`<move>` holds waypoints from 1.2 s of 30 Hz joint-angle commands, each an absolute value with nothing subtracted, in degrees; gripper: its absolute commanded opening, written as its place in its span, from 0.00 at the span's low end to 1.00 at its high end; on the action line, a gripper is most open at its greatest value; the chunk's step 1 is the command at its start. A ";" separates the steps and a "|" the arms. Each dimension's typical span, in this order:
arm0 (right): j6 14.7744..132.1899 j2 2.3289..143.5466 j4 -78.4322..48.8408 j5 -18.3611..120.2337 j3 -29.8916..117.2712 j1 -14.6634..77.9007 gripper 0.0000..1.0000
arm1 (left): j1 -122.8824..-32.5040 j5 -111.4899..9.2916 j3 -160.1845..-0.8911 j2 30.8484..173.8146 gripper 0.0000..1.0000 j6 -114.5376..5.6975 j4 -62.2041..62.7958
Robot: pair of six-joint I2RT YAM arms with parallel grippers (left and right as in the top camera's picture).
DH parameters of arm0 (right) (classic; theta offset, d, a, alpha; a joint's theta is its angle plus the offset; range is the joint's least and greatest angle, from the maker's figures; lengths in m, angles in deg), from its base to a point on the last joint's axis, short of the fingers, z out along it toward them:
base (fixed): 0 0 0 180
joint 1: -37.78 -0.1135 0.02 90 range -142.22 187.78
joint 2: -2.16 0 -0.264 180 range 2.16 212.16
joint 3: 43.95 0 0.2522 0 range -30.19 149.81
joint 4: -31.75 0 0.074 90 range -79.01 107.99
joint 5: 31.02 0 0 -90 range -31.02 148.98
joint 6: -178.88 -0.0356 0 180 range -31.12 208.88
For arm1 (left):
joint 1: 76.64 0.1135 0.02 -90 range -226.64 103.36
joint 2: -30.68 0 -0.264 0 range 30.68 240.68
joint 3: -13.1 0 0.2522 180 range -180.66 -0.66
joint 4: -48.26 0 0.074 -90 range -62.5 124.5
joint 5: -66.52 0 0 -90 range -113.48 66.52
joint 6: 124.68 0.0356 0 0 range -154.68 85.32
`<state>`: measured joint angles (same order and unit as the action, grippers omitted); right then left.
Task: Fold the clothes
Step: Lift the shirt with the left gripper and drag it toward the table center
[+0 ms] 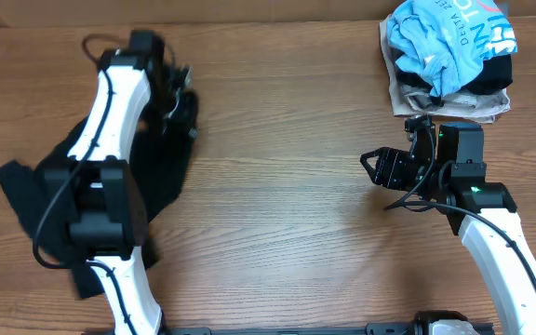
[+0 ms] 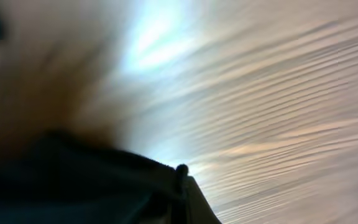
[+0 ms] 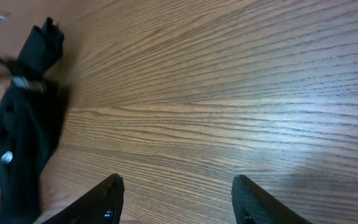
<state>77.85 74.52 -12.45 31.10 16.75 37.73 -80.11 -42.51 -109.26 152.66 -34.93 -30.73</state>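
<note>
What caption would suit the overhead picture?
Left arm over a black shirt; right pincer open near a heap of clothes.

Robotics lab bench, by all signs. Wood-grain table (image 1: 287, 205) fills frame; white-and-black left arm (image 1: 110, 116) and right arm (image 1: 496, 247) rise from table's near edge; garment heap (image 1: 449, 56) at table's far right corner; black shirt (image 1: 21, 186) on table's left side.

We see a wood-grain surface (image 1: 277, 186) with a faint sheen, a matt black cloth shirt (image 1: 17, 191), and smooth white plastic shells on the left arm (image 1: 110, 110).
</note>
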 commanded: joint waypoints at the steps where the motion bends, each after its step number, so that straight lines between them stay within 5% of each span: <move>1: 76.76 74.30 -12.01 30.99 18.17 37.53 0.59 | -85.14 -51.97 -117.48 151.94 0.04 -34.45 -30.18; 14: 76.65 74.30 -11.99 29.22 18.15 37.33 0.61 | -94.29 -55.01 -139.99 151.94 0.04 -39.76 -25.42; 17: 77.20 74.30 -11.55 28.37 18.15 36.33 0.69 | -94.36 -56.85 -143.42 151.94 0.04 -40.46 -24.30; 36: 78.33 78.39 -7.99 28.17 18.11 30.71 0.73 | -95.95 -59.67 -145.30 151.94 0.04 -41.80 -23.45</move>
<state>78.40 77.89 -8.58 28.78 16.75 30.97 -95.45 -57.70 -143.60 152.66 -40.79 -23.98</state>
